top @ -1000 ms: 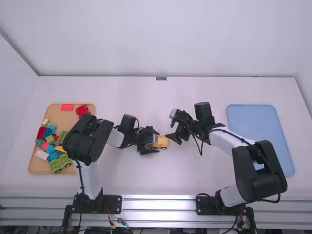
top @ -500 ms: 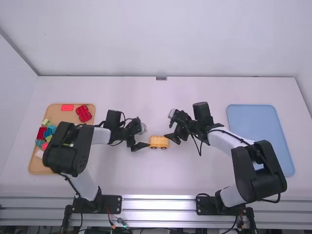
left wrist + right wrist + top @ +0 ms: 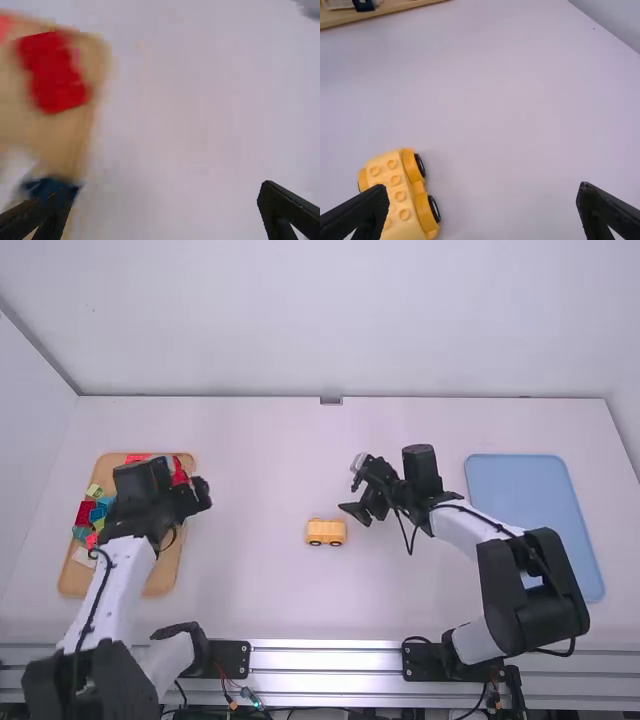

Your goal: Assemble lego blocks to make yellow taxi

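Note:
The yellow wheeled base (image 3: 326,531) stands alone on the table near its middle; in the right wrist view that yellow base (image 3: 400,197) shows studs on top and black wheels. My left gripper (image 3: 204,496) is over the right edge of the wooden tray; in the left wrist view the left gripper (image 3: 162,210) is open with nothing held. My right gripper (image 3: 354,517) is just right of and beyond the yellow base, and in the right wrist view the right gripper (image 3: 482,210) stands open and holds nothing. A red block (image 3: 55,75) lies in the tray.
The wooden tray (image 3: 160,582) at the left holds several coloured blocks, partly under the left arm. A blue tray (image 3: 530,480) lies at the right, partly covered by the right arm.
My left gripper was at the yellow base, backed off it, and has swung left to the wooden tray. The base has stayed on the table. The right arm has barely shifted.

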